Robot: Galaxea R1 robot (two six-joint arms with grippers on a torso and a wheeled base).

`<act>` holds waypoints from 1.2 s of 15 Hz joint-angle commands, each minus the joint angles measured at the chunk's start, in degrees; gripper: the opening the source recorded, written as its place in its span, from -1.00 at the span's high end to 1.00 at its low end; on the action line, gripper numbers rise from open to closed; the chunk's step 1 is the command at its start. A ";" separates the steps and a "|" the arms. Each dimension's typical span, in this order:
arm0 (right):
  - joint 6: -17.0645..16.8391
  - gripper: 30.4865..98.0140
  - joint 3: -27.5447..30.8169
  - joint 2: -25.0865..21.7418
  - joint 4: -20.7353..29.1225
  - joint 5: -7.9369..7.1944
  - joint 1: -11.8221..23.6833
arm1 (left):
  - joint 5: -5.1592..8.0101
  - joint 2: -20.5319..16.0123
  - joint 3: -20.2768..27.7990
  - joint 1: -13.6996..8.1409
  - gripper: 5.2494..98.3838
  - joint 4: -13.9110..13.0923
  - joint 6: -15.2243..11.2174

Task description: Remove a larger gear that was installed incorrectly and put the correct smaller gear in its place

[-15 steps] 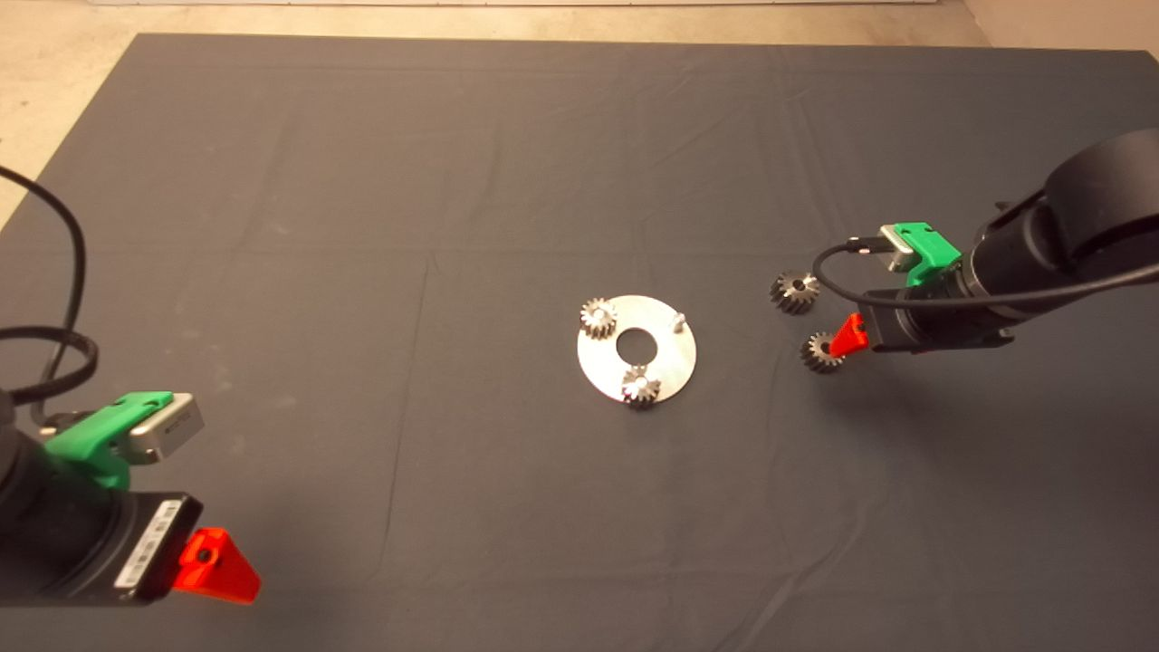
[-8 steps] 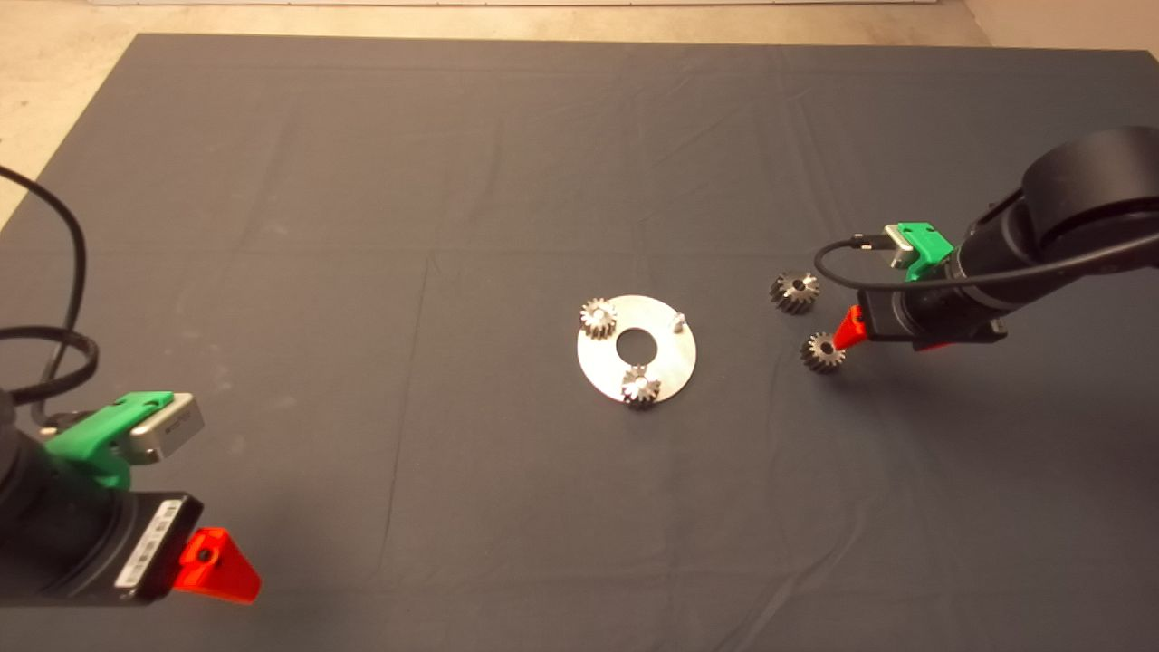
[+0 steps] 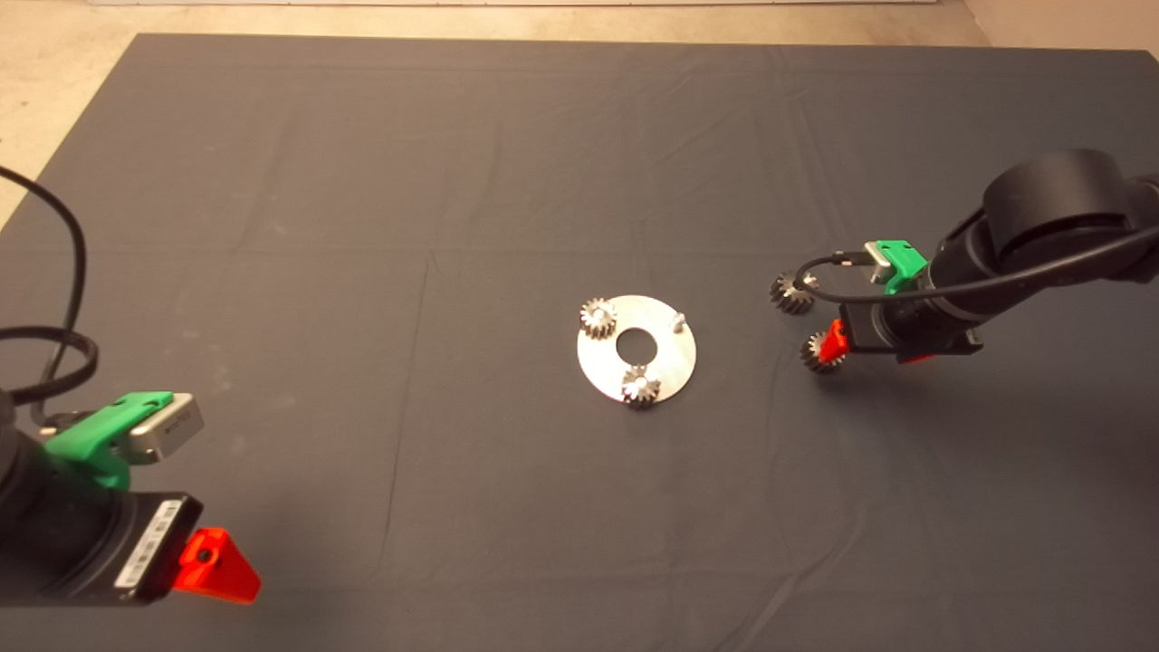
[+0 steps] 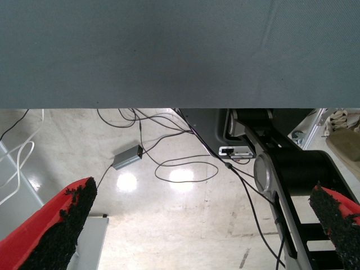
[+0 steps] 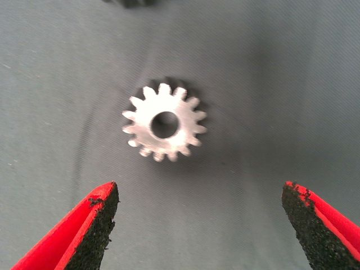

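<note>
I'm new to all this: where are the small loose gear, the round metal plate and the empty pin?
smaller gear point(image 5: 163, 122): right wrist view, flat face.
round metal plate point(image 3: 665, 369): head view, bare surface.
empty pin point(image 3: 676, 320): head view, tip.

Two black cylindrical arms, green gripper mounts, right gripper point(image 3: 826, 345) and left gripper point(image 3: 217, 568) with red wedge fingers, black gritty pads, looping black cables, white label
</note>
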 commanded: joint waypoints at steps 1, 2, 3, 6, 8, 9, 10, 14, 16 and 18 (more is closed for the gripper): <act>-0.11 -0.39 -1.41 1.53 -1.84 -7.33 0.34 | 7.63 -0.10 0.24 -0.61 -1.00 0.36 -0.24; -0.02 -0.39 -1.32 1.62 -1.76 -7.33 0.32 | 7.63 -0.10 0.24 -0.61 -1.00 0.36 -0.24; 0.06 -0.39 -1.32 1.62 -1.84 -7.33 0.23 | 7.63 -0.10 0.24 -0.61 -1.00 0.36 -0.24; -0.02 -0.39 -1.41 1.62 -2.98 -7.33 0.15 | 7.63 -0.18 0.24 -0.61 -1.00 0.36 -0.15; -0.02 -0.39 -1.50 1.63 -3.48 -7.33 0.06 | 7.63 -0.26 0.58 -0.61 -1.00 0.36 -0.15; -0.02 -0.39 -1.50 1.70 -4.27 -7.33 -0.18 | 7.63 -0.25 0.50 -0.61 -1.00 0.36 -0.15; -0.02 -0.39 -1.53 1.79 -4.94 -7.33 -0.29 | 7.63 -0.18 0.50 -0.61 -1.00 0.36 -0.15; -0.20 -0.39 -2.38 2.06 -6.15 -7.33 -1.35 | 7.63 -0.45 0.59 -0.61 -1.00 0.36 -0.15; -0.99 -0.39 -2.67 2.06 -7.14 -7.33 -1.44 | 7.63 -0.45 0.59 -0.61 -1.00 0.36 -0.15; -1.08 -0.39 -2.73 2.06 -7.29 -7.33 -1.44 | 7.63 -0.45 0.50 -0.61 -1.00 0.36 -0.15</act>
